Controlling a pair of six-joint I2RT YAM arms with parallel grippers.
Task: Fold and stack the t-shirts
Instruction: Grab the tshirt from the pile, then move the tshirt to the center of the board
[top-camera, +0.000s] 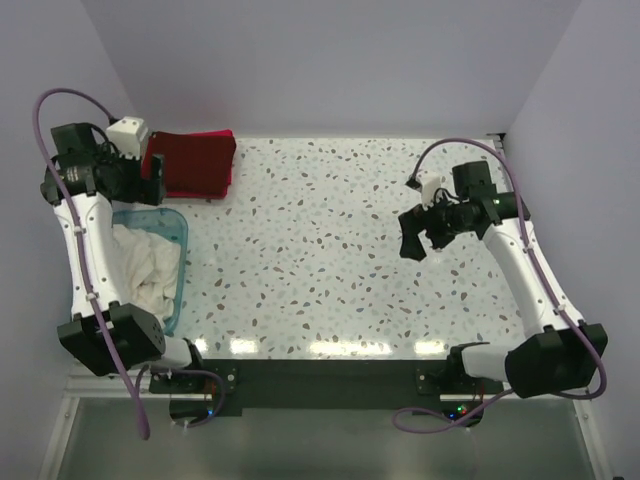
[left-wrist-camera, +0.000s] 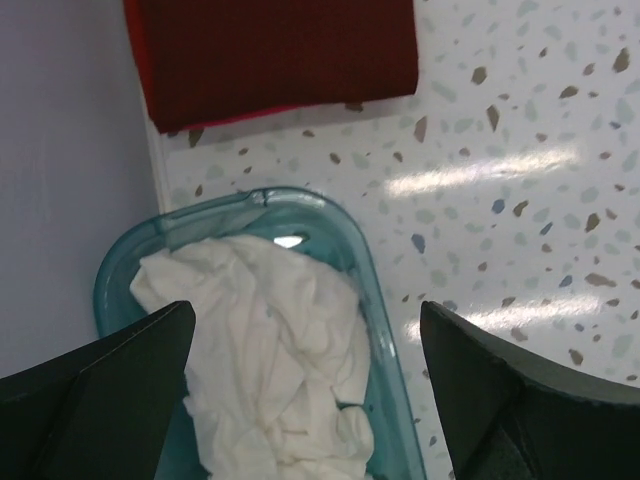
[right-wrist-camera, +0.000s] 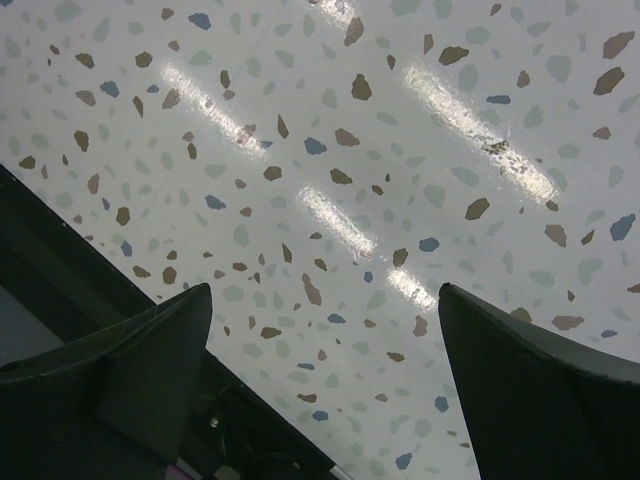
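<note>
My left gripper (left-wrist-camera: 306, 312): spread apart, empty.
My right gripper (right-wrist-camera: 325, 292): spread apart, empty.
White shirt (left-wrist-camera: 270, 340): crumpled in tub (left-wrist-camera: 386, 340) below my left gripper, near end hidden.
Red shirt (left-wrist-camera: 275, 50): folded beyond tub, top cropped; pink edge (left-wrist-camera: 215, 120) barely shows.

The counter (top-camera: 330, 250) is smooth and glossy, pale with stone-like speckles and streaks of reflected light. The tub (left-wrist-camera: 385, 340) is translucent teal plastic with a shiny rim. The white t-shirt (left-wrist-camera: 270, 330) is soft, matt, crumpled cloth; the dark red t-shirt (left-wrist-camera: 280, 50) is matt cloth lying flat. The left claw (left-wrist-camera: 306, 310) has matt black fingers (left-wrist-camera: 110, 390).
</note>
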